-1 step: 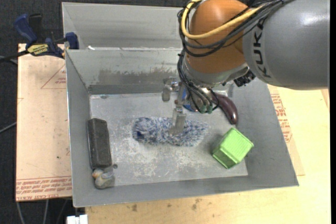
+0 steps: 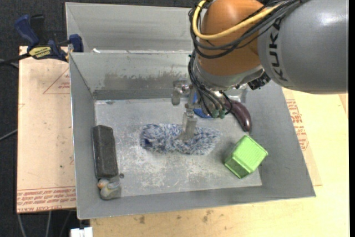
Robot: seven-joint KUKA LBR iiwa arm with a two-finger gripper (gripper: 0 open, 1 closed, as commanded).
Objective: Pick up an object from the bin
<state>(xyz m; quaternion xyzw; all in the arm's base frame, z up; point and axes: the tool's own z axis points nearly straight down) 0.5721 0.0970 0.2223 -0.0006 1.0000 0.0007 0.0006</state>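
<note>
**Figure: The pincer down on the cloth at mid-bin, grasp about to be made**

From the near wall of the grey bin [image 2: 194, 205] going back, with each place given from the mottled blue-and-white cloth [image 2: 158, 139], which lies crumpled at the middle of the floor. Nearest, on the side of the cloth away from the arm, is a small grey lump [image 2: 109, 188]. It touches, or all but touches, the near end of a long dark block [image 2: 104, 151] lying flat and well apart from the cloth. On the arm's side of the cloth, slightly nearer than it, stands a green cube [image 2: 245, 156], tilted. The pincer [image 2: 189, 129] hangs straight down onto the middle of the cloth, its tip at or in the fabric. Whether it is open or closed cannot be told from here, and nothing is seen gripped. Beyond the cube, just behind the cloth on the arm's side, a purple curved piece [image 2: 242, 115] lies partly under the gripper's dark cables.

Step in hand, by judgement: the end of the reach, before the lift. The next move calls for pinching a fold and rising straight up, clear of the purple piece.

Count: one cloth, one cube, one block, one lump, one purple piece.
</note>
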